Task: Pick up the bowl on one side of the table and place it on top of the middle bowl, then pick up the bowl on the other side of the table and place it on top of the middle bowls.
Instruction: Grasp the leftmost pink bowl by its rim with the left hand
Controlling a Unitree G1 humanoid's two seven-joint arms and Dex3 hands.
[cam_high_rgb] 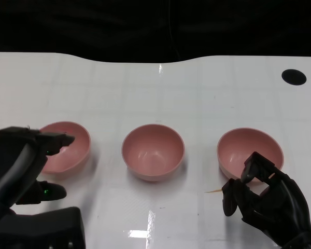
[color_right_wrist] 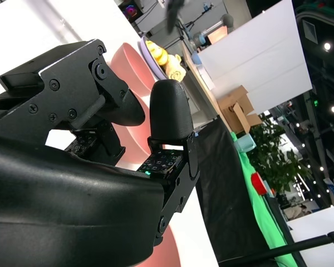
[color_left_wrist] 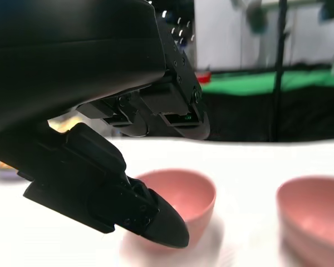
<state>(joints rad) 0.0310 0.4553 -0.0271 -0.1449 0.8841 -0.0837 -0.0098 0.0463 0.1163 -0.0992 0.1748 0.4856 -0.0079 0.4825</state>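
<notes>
Three pink bowls, all upright and empty, in a row on the white table, well apart, none stacked. Left bowl [cam_high_rgb: 67, 147]: near rim partly hidden behind the left hand's fingers. Middle bowl [cam_high_rgb: 153, 151]: fully visible, glossy inside. Right bowl [cam_high_rgb: 250, 151]: near edge partly covered by the right hand's fingers. All look the same shape and colour.

You'll find no readable text, label, brand, number or sign in any of the three views. The bowls [cam_high_rgb: 153, 150] are plain pink, the table [cam_high_rgb: 145, 88] is bare white, and the background in the wrist views shows no readable lettering.
</notes>
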